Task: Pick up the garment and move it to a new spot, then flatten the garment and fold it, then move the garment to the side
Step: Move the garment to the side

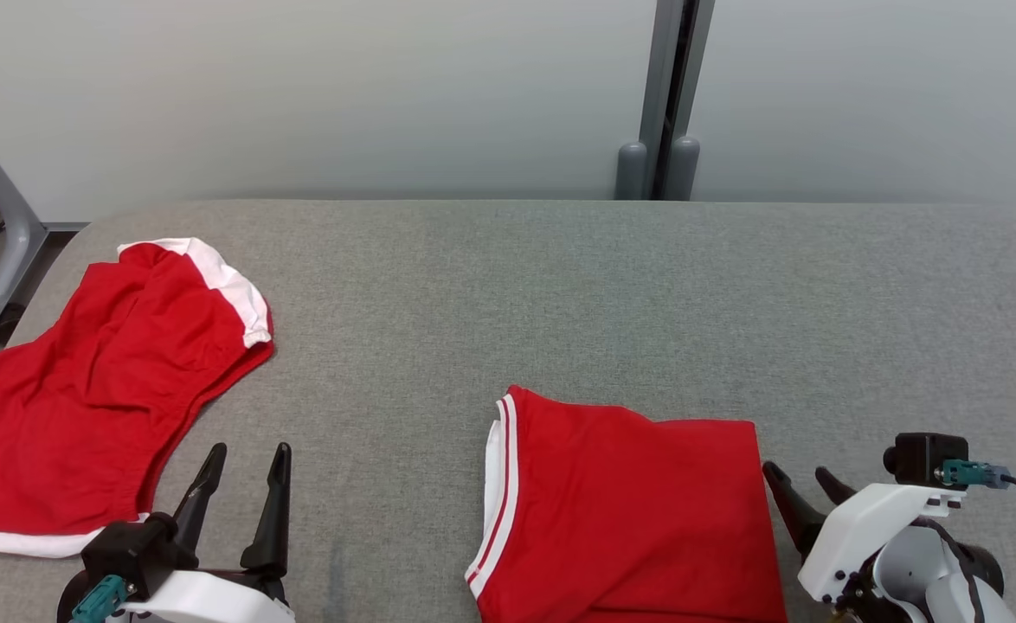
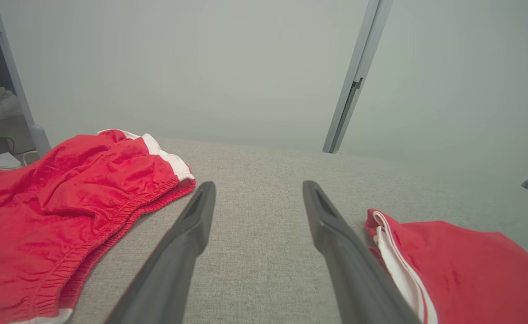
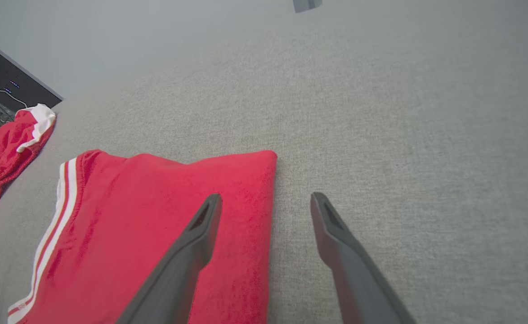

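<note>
Lying flat near the front edge of the grey fabric-covered table (image 1: 560,294), right of centre in the head view, is the folded red cloth garment (image 1: 620,510) with white-striped trim, while the crumpled red shorts (image 1: 101,389) with a white waistband are sprawling over the table's left end, well apart from it. The left gripper (image 1: 248,450) is hovering between the two pieces, fingers spread and grasping nothing; the right gripper (image 1: 798,472) is moving just beside the garment's right edge, likewise released. In the left wrist view, the left gripper (image 2: 258,186) is pointing along bare table (image 2: 268,162) — shorts (image 2: 66,202) on one side, folded garment (image 2: 462,270) on the other. In the right wrist view, the right gripper (image 3: 266,198) is straddling the garment's (image 3: 133,216) folded edge, one finger over red cloth and one over table (image 3: 403,135) — whether it is touching, I cannot tell.
</note>
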`<state>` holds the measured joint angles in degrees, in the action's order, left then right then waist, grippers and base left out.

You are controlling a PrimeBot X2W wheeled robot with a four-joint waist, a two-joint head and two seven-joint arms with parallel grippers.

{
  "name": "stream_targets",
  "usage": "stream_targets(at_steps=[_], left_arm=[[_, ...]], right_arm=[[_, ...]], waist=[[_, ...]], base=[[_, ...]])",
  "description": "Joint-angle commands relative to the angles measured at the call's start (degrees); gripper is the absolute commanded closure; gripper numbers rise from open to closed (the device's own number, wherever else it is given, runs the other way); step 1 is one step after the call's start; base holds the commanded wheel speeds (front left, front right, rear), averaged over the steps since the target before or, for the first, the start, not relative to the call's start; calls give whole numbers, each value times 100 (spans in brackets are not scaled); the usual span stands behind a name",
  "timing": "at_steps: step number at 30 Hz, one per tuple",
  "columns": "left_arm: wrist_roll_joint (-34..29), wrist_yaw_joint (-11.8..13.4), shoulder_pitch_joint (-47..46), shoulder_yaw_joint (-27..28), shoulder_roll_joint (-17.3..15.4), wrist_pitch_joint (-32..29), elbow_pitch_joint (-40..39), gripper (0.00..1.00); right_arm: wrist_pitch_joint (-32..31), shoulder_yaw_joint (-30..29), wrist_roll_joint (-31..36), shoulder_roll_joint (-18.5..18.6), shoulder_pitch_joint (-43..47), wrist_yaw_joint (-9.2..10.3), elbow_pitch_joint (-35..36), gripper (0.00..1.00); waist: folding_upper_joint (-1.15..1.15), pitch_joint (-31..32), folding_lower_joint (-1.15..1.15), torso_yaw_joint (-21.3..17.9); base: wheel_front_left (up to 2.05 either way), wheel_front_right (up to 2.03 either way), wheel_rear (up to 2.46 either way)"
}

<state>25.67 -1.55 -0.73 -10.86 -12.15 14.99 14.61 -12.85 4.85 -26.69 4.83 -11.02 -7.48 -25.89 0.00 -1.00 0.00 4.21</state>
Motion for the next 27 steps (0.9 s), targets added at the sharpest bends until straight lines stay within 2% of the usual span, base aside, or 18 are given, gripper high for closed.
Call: stream_targets(at_steps=[1, 12, 16, 17, 18, 19, 20, 27], left_arm=[[-7, -29, -128, 4, -31, 18, 13, 0], [-2, -81, -198, 28, -55, 18, 64, 0], [-29, -75, -225, 19, -16, 18, 70, 0], [-34, -76, -230, 24, -9, 18, 72, 0], [-38, -81, -234, 30, -1, 18, 73, 0], [-41, -86, -238, 34, 6, 18, 76, 0], [-39, -91, -240, 38, 13, 18, 77, 0], [-42, -109, -224, 78, 25, 19, 103, 0]], right_arm=[[-141, -83, -102, -24, -101, -4, -225, 0], [-851, -253, -750, -180, -540, -2, -1546, 0], [-1011, -117, -1028, -222, -643, -2, -1737, 0], [-1014, -71, -1095, -225, -656, -2, -1752, 10], [-973, -36, -1144, -231, -675, -2, -1759, 55], [-915, 7, -1180, -232, -695, -2, -1755, 70], [-865, 48, -1214, -230, -710, -2, -1748, 100], [-590, 240, -1336, -207, -817, -2, -1723, 100]], waist=[[0, -21, 0, 40], [0, -132, 0, 278], [0, -184, 0, 368], [0, -194, 0, 387], [0, -201, 0, 402], [0, -208, 0, 415], [0, -212, 0, 425], [0, -188, 0, 431]], base=[[0, 0, 0], [0, 0, 0], [0, 0, 0], [0, 0, 0], [0, 0, 0], [0, 0, 0], [0, 0, 0], [0, 0, 0]])
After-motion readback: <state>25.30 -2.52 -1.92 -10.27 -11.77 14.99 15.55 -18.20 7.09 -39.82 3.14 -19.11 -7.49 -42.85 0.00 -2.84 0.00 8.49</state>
